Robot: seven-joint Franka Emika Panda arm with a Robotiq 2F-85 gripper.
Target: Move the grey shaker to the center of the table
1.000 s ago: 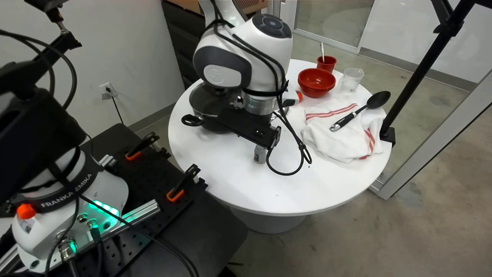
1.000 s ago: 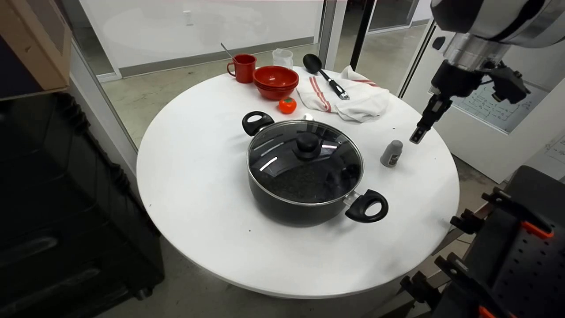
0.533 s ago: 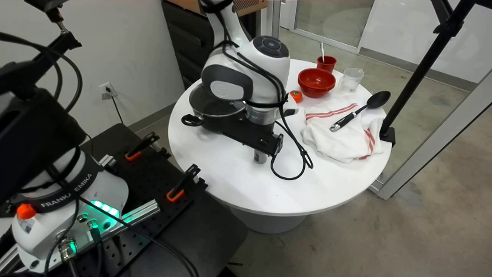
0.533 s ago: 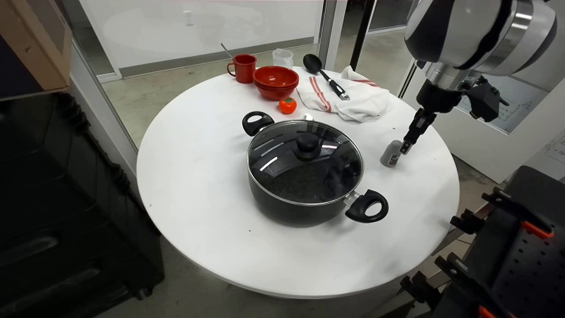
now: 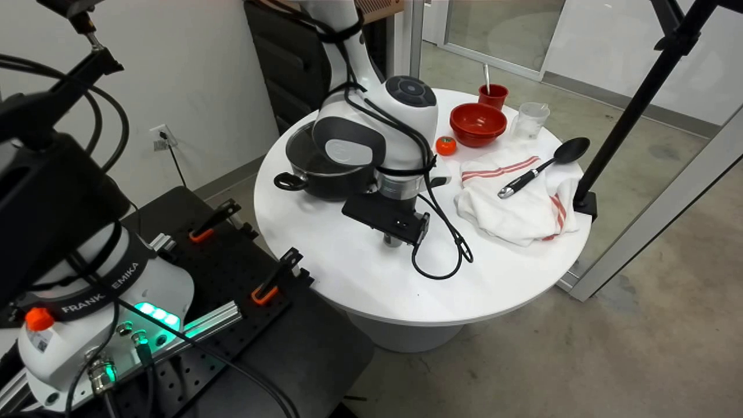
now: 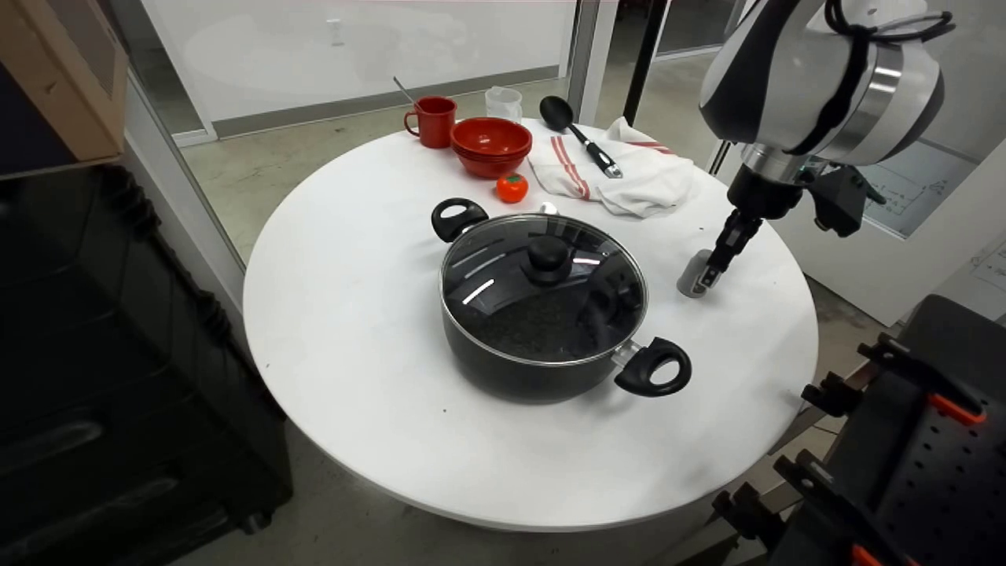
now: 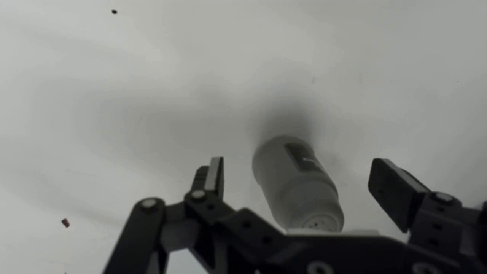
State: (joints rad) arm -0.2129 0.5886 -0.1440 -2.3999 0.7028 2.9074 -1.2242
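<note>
The grey shaker [image 7: 295,190] stands on the round white table [image 6: 346,338]. It has a dark label and a holed top, and it lies between the open fingers in the wrist view, with a gap on each side. My gripper [image 7: 298,173] is open around it, its pads [image 7: 395,190] apart from the shaker. In an exterior view the shaker [image 6: 690,275] is partly hidden behind a fingertip low beside it. In an exterior view only the shaker's base [image 5: 392,241] shows under the wrist mount, and the fingers are hidden there.
A lidded black pot [image 6: 542,314] stands mid-table, its handle [image 6: 654,368] toward the shaker. Beyond are a tomato [image 6: 512,189], red bowls [image 6: 491,149], a red mug [image 6: 435,122], a clear cup [image 6: 503,104], and a white towel [image 6: 644,181] with a black spoon [image 6: 585,141].
The arm has come down and toward the shaker. The fingers went from above and beside it to low around it. The shaker has not moved.
</note>
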